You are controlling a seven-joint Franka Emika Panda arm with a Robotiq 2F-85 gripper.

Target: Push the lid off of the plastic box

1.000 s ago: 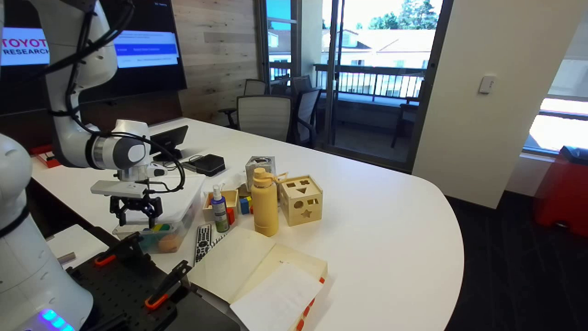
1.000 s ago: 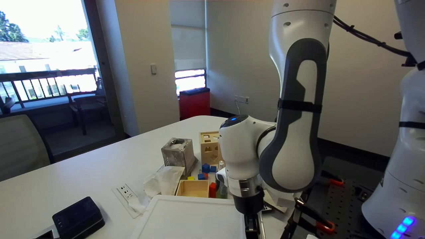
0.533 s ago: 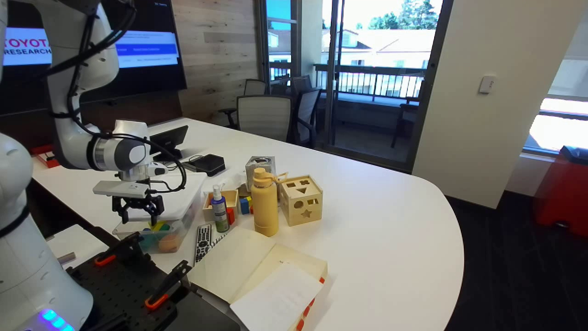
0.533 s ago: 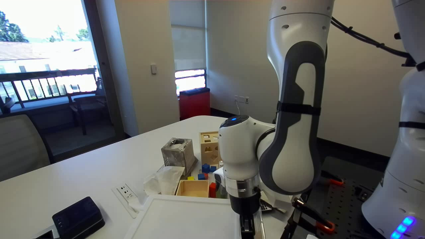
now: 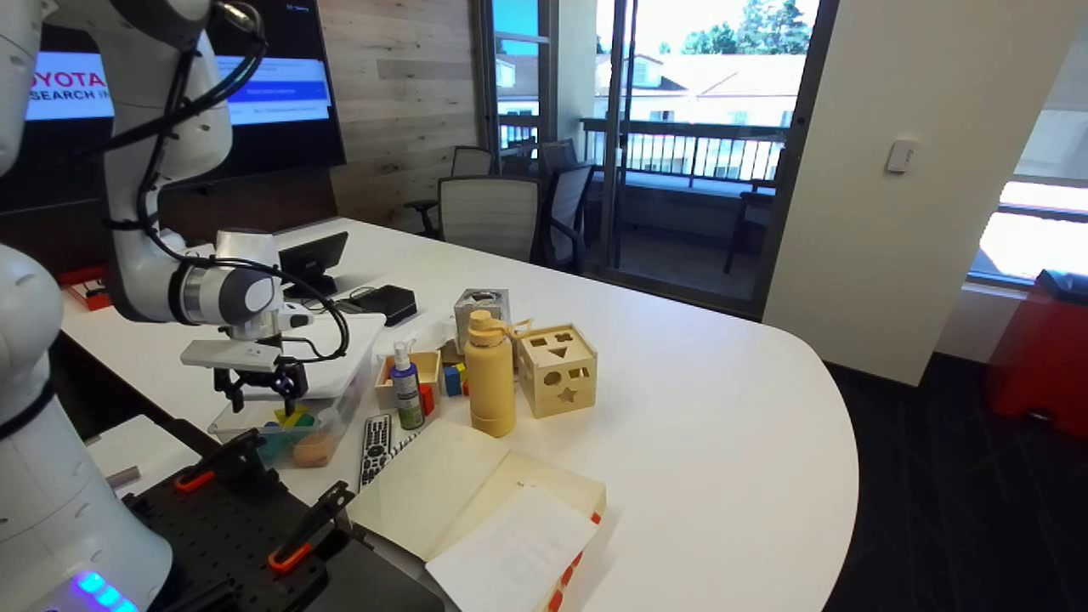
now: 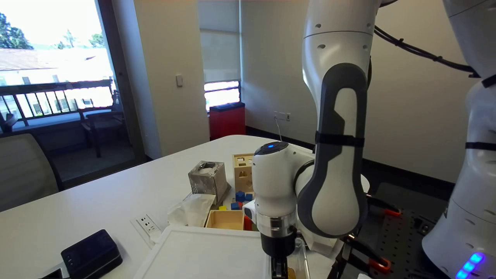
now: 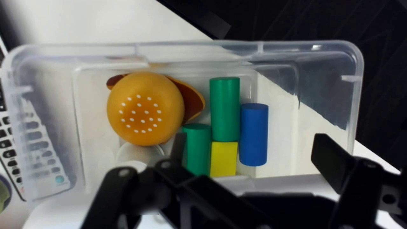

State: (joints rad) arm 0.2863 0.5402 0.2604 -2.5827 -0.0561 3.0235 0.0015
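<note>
The lid (image 5: 331, 361) is a flat white panel, also in an exterior view (image 6: 209, 255). It is shifted back over the plastic box (image 5: 347, 414), whose front part is uncovered. The clear box (image 7: 358, 79) shows a toy burger bun (image 7: 146, 108), green cylinders (image 7: 224, 109), a blue cylinder (image 7: 253, 135) and a yellow block (image 7: 223, 159) inside. My gripper (image 5: 262, 399) is open and points down at the lid's near edge (image 7: 286, 183). Its fingers (image 7: 250, 140) are wide apart with nothing between them. Contact with the lid edge is hidden.
Beside the box are a remote (image 5: 375, 446), a spray bottle (image 5: 407, 395) and a small wooden tray (image 6: 224, 220). A yellow bottle (image 5: 491, 382), wooden cube (image 5: 557, 374) and tissue box (image 6: 208, 180) stand farther off. A black device (image 6: 91, 254) sits beyond the lid.
The lid has slid back, leftward in an exterior view, and more of the box is uncovered. My gripper has moved the same way, staying at the lid's near edge.
</note>
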